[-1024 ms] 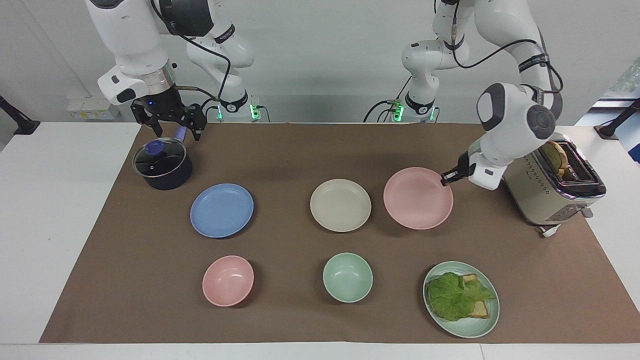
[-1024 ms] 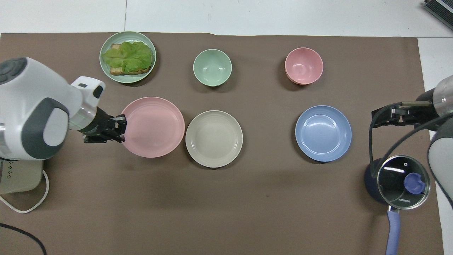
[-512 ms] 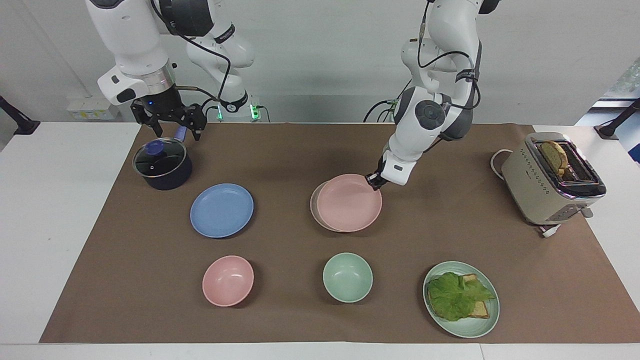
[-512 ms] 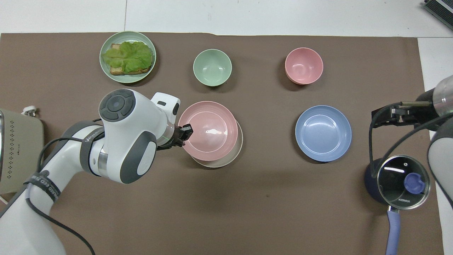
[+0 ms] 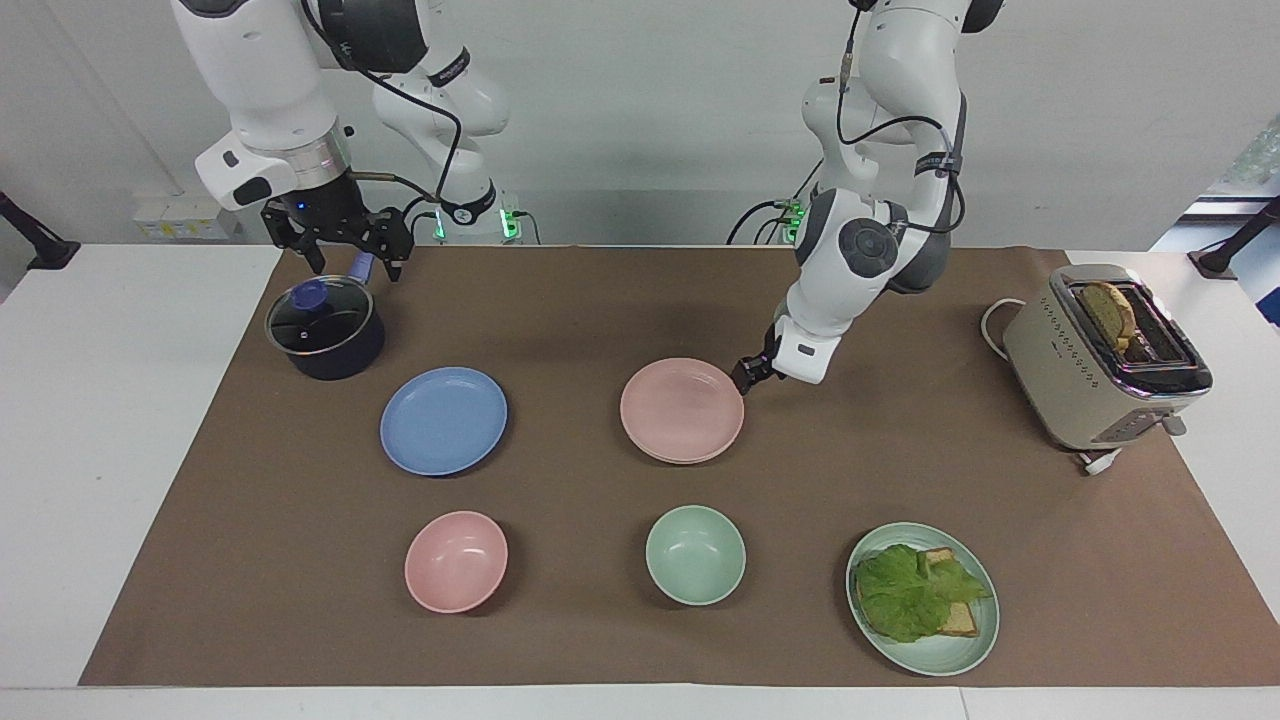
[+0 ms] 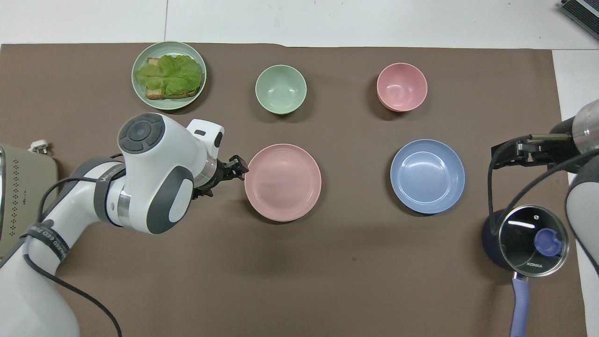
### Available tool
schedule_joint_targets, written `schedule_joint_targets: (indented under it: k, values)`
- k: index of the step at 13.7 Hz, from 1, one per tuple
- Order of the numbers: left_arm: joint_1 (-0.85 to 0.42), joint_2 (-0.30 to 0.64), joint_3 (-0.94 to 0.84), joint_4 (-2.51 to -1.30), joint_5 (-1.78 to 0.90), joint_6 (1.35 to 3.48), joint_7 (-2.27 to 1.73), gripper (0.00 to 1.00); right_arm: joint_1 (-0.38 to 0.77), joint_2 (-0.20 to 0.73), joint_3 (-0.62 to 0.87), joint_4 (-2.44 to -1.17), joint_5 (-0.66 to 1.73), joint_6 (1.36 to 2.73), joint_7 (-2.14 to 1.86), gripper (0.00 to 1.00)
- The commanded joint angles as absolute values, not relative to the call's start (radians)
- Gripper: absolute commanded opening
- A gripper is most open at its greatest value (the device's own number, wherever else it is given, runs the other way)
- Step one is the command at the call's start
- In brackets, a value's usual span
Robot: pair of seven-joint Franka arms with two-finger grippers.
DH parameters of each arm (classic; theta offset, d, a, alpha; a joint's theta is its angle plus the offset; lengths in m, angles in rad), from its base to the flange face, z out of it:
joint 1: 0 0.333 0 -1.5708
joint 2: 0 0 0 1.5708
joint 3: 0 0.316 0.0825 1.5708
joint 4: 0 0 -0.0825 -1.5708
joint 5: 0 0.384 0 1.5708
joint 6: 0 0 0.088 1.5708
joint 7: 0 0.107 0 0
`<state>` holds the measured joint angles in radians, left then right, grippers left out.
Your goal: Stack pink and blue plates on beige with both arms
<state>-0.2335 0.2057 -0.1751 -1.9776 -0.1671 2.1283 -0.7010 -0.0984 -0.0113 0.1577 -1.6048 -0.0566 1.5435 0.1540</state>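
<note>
The pink plate (image 5: 682, 410) (image 6: 282, 182) lies flat at mid-table and covers the beige plate, which is hidden under it. My left gripper (image 5: 745, 380) (image 6: 237, 167) is open, low beside the pink plate's rim on the side toward the left arm's end, and holds nothing. The blue plate (image 5: 443, 420) (image 6: 427, 176) lies alone on the brown mat, toward the right arm's end. My right gripper (image 5: 350, 262) (image 6: 507, 158) waits open above a lidded pot, away from the blue plate.
The dark blue pot (image 5: 325, 325) (image 6: 529, 241) with a glass lid stands near the right arm. A toaster (image 5: 1100, 355) stands at the left arm's end. Farther from the robots are a pink bowl (image 5: 456, 560), a mint bowl (image 5: 695, 553) and a mint plate (image 5: 980, 640) with a lettuce sandwich.
My left arm carried the pink plate sideways from beside the beige plate onto it, then let go and opened. The right arm has not moved.
</note>
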Motion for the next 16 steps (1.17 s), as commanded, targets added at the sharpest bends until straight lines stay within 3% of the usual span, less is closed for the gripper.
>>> schedule_joint_targets:
  k: [1, 11, 13, 16]
  values:
    - [-0.119, 0.151, -0.175, -1.956, -0.097, 2.048, -0.556, 1.00, -0.110, -0.005, 0.161, -1.592, -0.034, 1.531, 0.130, 1.00]
    - [0.112, -0.003, -0.173, -1.694, -0.006, 1.720, -0.052, 1.00, -0.110, -0.006, 0.149, -1.594, -0.032, 1.532, 0.127, 1.00]
    - [0.112, -0.009, -0.172, -1.620, -0.006, 1.652, -0.051, 1.00, -0.120, -0.006, 0.146, -1.614, -0.026, 1.613, 0.126, 1.00]
    - [0.113, -0.015, -0.172, -1.611, -0.006, 1.643, -0.055, 1.00, -0.169, 0.027, 0.144, -1.632, -0.028, 1.698, 0.094, 1.00]
